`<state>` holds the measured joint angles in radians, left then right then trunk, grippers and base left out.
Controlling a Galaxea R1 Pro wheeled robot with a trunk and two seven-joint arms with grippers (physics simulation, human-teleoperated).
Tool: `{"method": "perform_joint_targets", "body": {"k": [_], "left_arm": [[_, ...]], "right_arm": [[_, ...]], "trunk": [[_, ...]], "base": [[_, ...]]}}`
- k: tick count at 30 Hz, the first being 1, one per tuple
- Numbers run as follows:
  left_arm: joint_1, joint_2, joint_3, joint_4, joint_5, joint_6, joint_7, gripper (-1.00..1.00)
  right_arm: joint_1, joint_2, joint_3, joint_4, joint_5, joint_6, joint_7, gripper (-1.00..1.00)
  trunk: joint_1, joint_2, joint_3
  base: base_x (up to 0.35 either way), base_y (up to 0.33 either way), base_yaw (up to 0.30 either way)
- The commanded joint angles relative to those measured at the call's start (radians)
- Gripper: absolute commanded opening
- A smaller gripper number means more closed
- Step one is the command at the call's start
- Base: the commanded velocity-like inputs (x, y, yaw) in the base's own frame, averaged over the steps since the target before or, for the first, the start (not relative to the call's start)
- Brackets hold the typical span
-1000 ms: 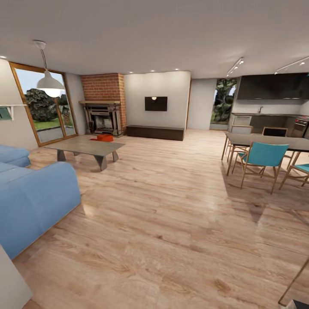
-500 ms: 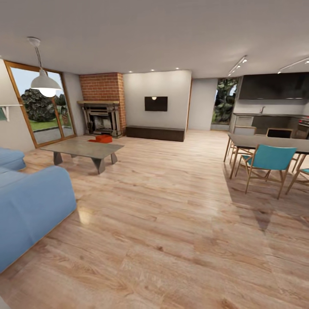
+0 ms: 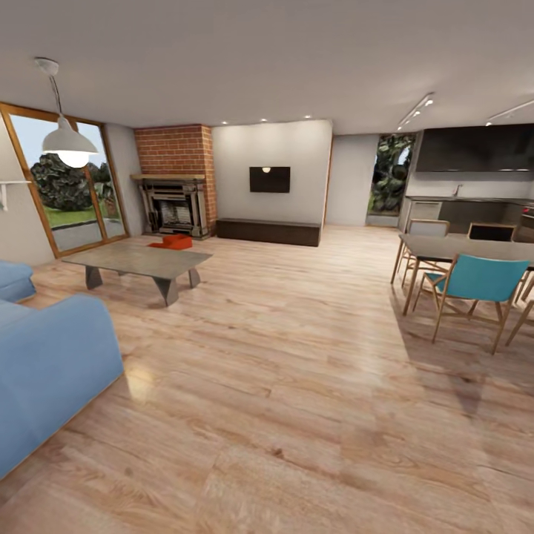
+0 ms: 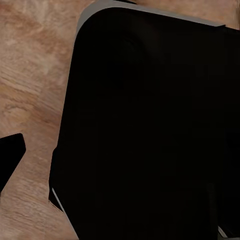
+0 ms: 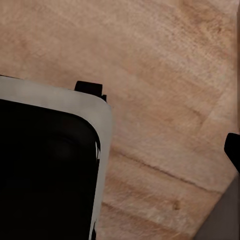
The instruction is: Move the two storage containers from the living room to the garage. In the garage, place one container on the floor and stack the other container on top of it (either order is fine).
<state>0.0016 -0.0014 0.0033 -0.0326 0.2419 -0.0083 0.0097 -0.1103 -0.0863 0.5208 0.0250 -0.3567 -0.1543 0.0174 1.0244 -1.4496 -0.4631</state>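
The head camera has moved forward, so the whole view has shifted. The blue sofa (image 3: 52,371) has slid further off the near left edge, the glass doors (image 3: 70,185) sit further left, and the teal chair (image 3: 475,285) sits further right.

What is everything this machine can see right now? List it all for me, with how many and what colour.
Orange-red box-shaped storage containers: count unclear from afar, orange-red, on the wood floor before the fireplace.
Low grey coffee table: one, grey, in front of the containers.
Blue sofa: one, blue, near left.
Red-brick fireplace: one, red and dark, far wall.
White pendant lamp: one, white, upper left.
Teal dining chair: one fully seen, teal, right.
Light wood-plank floor: light brown, throughout.
Robot's dark body panel: black, above the floor.
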Motion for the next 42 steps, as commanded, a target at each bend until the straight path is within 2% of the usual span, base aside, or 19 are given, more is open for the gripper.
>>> {"method": "perform_joint_targets", "body": {"k": [1,26,42], "left_arm": [[0.000,0.000,0.000,-0.001,0.006,-0.001,0.001,1.00],[0.000,-0.001,0.001,-0.001,0.005,-0.002,0.001,1.00],[0.000,-0.001,0.000,-0.001,0.005,-0.002,0.001,1.00]], "right_arm": [[-0.001,0.000,0.008,0.003,-0.010,-0.005,0.002,1.00],[-0.001,0.000,0.007,0.003,-0.009,-0.005,0.001,1.00],[-0.001,0.001,0.007,0.003,-0.018,-0.005,0.002,1.00]], "trunk": [[0.001,0.000,-0.001],[0.001,0.000,-0.001],[0.001,0.000,-0.001]], "base": [[0.331,0.000,0.000],[0.331,0.000,-0.001],[0.330,0.000,-0.209]]}}
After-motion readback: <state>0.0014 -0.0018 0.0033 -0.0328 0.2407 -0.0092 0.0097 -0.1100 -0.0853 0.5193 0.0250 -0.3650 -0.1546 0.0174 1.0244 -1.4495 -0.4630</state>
